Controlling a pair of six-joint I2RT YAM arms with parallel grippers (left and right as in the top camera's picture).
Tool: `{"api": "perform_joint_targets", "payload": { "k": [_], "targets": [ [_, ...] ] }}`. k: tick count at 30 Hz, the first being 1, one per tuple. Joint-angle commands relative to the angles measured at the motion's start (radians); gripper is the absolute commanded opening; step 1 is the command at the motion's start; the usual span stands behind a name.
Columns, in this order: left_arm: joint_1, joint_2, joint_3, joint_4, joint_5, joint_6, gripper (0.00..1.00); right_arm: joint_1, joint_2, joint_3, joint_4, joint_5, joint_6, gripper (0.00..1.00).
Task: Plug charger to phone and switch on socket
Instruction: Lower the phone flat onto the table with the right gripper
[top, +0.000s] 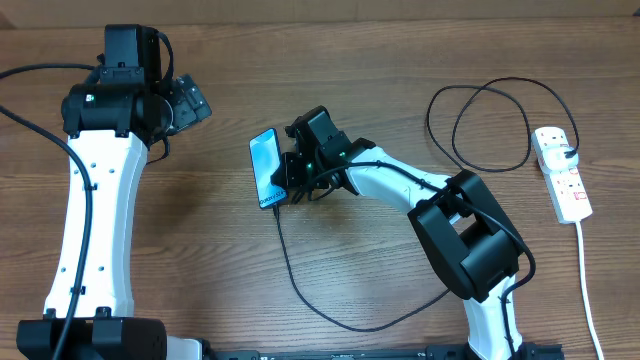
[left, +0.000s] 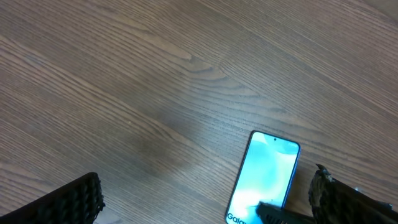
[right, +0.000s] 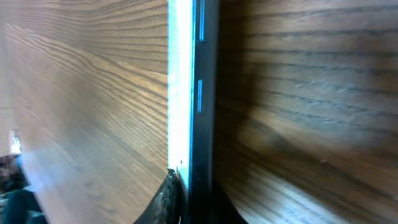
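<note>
Overhead view: the phone (top: 265, 168) is seen held a little above the wooden table (top: 380, 60), right at the fingertips of the right gripper (top: 298, 180).
Right gripper: it is set against the phone's long side, close to the end with the writing. Its fingers are a little apart. The phone is pinched between them.
Right wrist view: the phone's dark edge and bright screen are shown, very close up, with the wooden table on both sides. A dark shape is seen low down by the screen, but what it is cannot be told.
Charger (top: 288, 262): the thin black cable is seen leaving the phone's end just beside the right gripper. It is looped round behind that arm and led to the socket (top: 565, 175).
Plug tip: it is at the phone's end, but it cannot be told if it is pushed all the way in.
Socket: it is placed well apart from both grippers, far out on the right arm's side.
Left gripper (top: 188, 100): its fingers are spread wide and nothing is held. It is kept high up and well away from the phone, not touching.
Step in hand: the charger is most likely being plugged into the phone.
Next move: the plug should be checked, then one of the red switches (top: 573, 183) must be reached and pressed.
</note>
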Motion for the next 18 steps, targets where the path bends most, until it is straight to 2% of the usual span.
{"api": "perform_joint_targets", "payload": {
  "k": [1,3,4,12,15,18],
  "targets": [
    [0.000,-0.013,0.004,0.003,-0.017,0.008,0.99,-0.007,0.021,-0.003,0.003,0.035,-0.004,0.23],
    [0.000,-0.013,0.004,0.003,-0.017,0.008,1.00,-0.007,0.021,-0.003,0.003,0.035,-0.004,0.40],
    [0.000,-0.013,0.004,0.003,-0.017,0.008,0.99,-0.007,0.021,-0.003,0.003,0.035,-0.004,0.44],
    [0.000,-0.013,0.004,0.003,-0.017,0.008,1.00,-0.007,0.021,-0.003,-0.021,0.104,-0.008,0.56],
    [0.000,-0.013,0.004,0.003,-0.017,0.008,0.99,-0.007,0.021,-0.003,-0.033,0.113,-0.007,0.66],
    [0.000,-0.013,0.004,0.003,-0.017,0.008,1.00,-0.003,0.021,-0.003,-0.047,0.101,-0.007,0.66]
  ]
}}
